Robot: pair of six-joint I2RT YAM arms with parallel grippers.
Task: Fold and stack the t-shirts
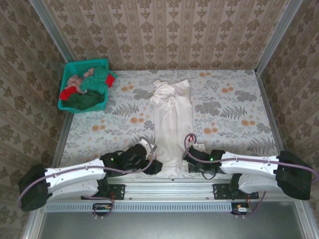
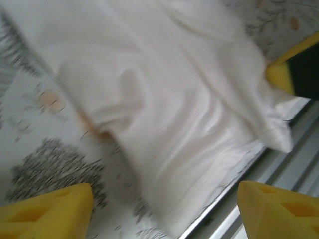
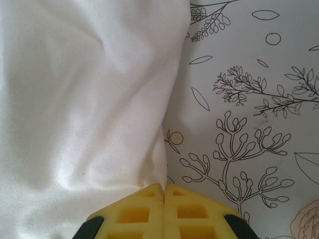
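Forearms [image 1: 75, 178] angled inward, left gripper [image 2: 164, 204] spread over white t-shirt [image 1: 172, 114], right gripper [image 3: 164, 191] closed

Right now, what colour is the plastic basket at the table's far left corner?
The basket is teal, seen best in the top external view.

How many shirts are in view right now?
5: a white shirt laid down the middle of the table; pale pink, red, teal and dark green ones bunched in the basket at far left. Others may be hidden underneath.
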